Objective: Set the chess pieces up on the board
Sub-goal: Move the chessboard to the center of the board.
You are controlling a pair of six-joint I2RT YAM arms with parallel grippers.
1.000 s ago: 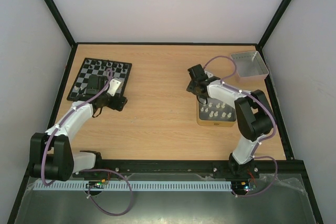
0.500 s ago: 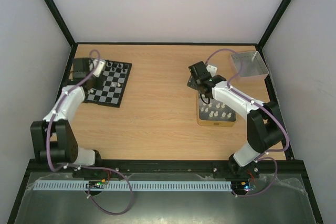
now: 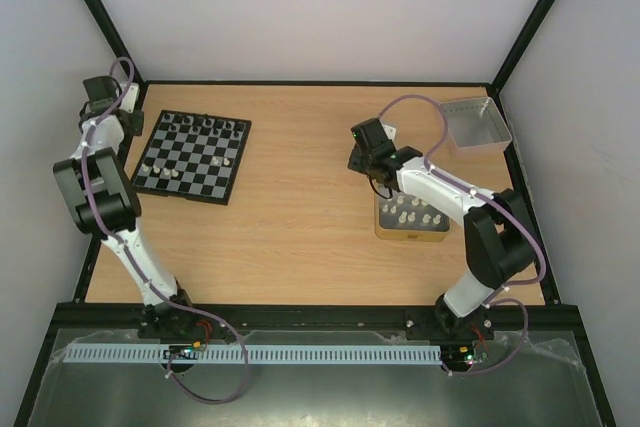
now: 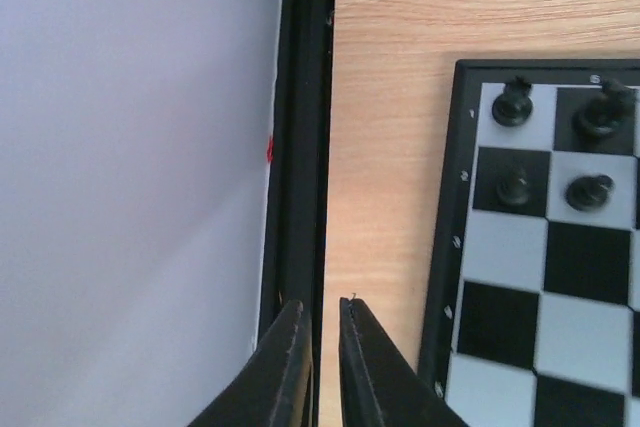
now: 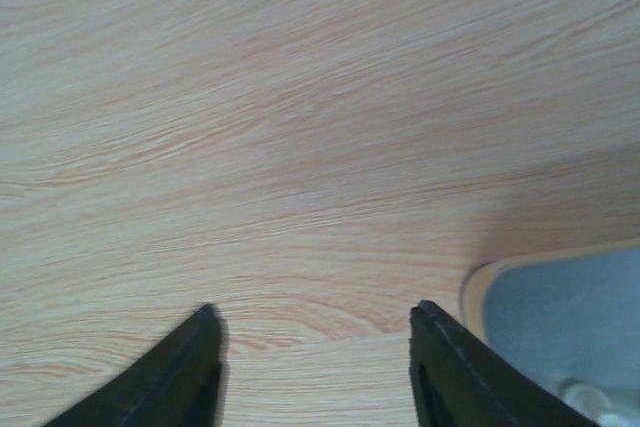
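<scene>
Because the white pieces (image 3: 410,213) stand crowded in the tan-rimmed tray (image 3: 412,238) nearest the arm bases, the right gripper (image 5: 312,319) could topple neighbours if it comes down slightly off. Its fingers are spread wide with nothing between them, over bare table (image 3: 300,197) just beyond that tray. Each piece is far smaller than a finger, so a poor pinch could also flick one away.

Further back on the left lies the board (image 3: 200,175), with black pieces (image 4: 513,105) on its far rows and a few pale pieces (image 3: 165,171) near its front left. The left gripper (image 4: 322,307) hangs off the board's far left corner, beside the black frame (image 4: 300,127). Its fingers are almost pressed together, and I can see nothing pinched. A careless swing from there could clip the frame or sweep across the black pieces.

As for containers, the tan-rimmed tray holds rows of white pieces. The grey tray (image 3: 487,144) in the far right corner shows nothing inside from above.
</scene>
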